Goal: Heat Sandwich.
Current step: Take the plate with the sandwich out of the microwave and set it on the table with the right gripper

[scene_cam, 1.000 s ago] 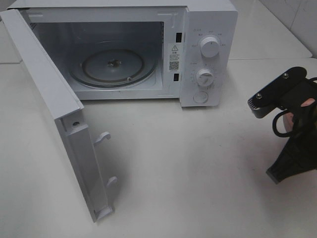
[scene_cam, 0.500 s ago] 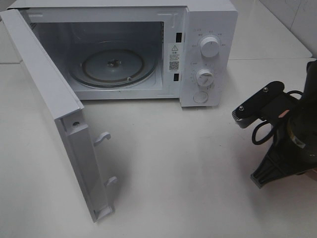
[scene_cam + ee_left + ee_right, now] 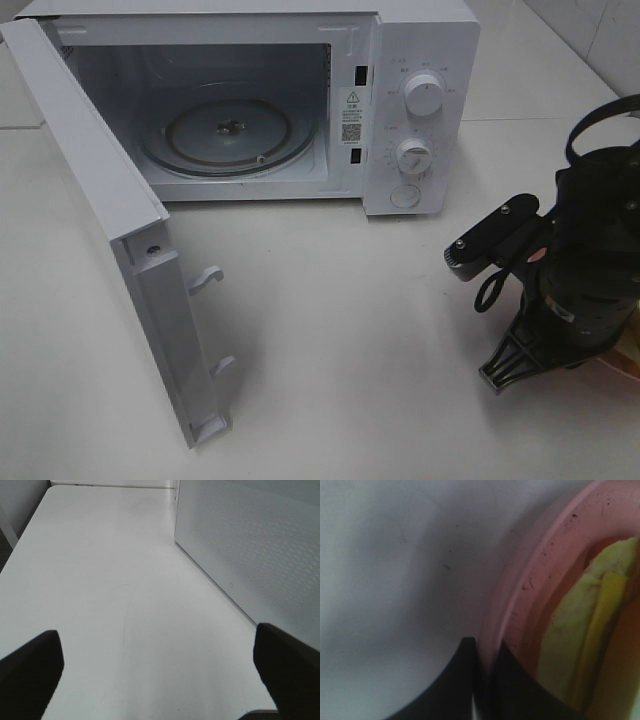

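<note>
In the right wrist view the sandwich (image 3: 570, 635), pale bread with a yellow cheese strip, lies on a round pink plate (image 3: 545, 580). My right gripper (image 3: 485, 645) is shut on that plate's rim, one finger on each side of it. In the exterior high view the right arm (image 3: 585, 270) hangs over the table's right side, and only a sliver of the plate (image 3: 624, 364) shows beneath it. The sandwich is mostly hidden there. My left gripper (image 3: 160, 665) stands wide open over bare table beside a perforated white panel (image 3: 260, 545), holding nothing. It is outside the exterior high view.
A white microwave (image 3: 425, 50) stands at the back with its door (image 3: 100, 190) swung open toward the front left. Its glass turntable (image 3: 228, 135) has nothing on it. Two knobs (image 3: 424, 96) sit on the right panel. White table (image 3: 350, 330) lies between door and right arm.
The right arm has moved left and toward the front of the table, its gripper still shut. The microwave and its door have not moved.
</note>
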Controlling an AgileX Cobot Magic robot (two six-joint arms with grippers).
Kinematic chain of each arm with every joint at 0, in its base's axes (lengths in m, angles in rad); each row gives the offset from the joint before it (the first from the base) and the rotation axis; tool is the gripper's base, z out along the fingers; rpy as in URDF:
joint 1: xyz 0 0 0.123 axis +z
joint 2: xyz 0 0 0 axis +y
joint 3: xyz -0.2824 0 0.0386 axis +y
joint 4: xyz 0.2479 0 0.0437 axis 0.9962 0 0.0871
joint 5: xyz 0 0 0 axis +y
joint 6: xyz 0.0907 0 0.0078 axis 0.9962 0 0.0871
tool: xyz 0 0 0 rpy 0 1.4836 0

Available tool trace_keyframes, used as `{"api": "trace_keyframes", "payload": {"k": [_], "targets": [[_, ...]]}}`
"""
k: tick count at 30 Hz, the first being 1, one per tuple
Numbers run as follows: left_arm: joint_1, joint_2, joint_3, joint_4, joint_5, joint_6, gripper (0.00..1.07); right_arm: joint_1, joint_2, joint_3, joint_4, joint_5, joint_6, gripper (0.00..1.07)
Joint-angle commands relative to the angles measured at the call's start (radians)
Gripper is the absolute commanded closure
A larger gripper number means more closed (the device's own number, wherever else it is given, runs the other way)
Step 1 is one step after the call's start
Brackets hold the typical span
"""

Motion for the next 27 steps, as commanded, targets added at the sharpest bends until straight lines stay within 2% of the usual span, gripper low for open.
{"api": "trace_keyframes", "payload": {"k": [1, 13, 23, 27], "targets": [[0.000, -0.021, 0.002, 0.001, -0.008, -0.003, 0.09, -0.006, 0.035, -0.003, -0.050, -0.009, 0.047, 1.04], [0.000, -0.021, 0.002, 0.001, -0.008, -0.003, 0.09, -0.007, 0.160, -0.003, -0.196, -0.024, 0.249, 1.04], [0.000, -0.021, 0.002, 0.001, -0.008, -0.003, 0.09, -0.007, 0.186, -0.003, -0.201, -0.032, 0.263, 1.02], [0.000, -0.021, 0.002, 0.001, -0.008, -0.003, 0.09, -0.007, 0.186, -0.003, -0.198, -0.030, 0.263, 0.99]]}}
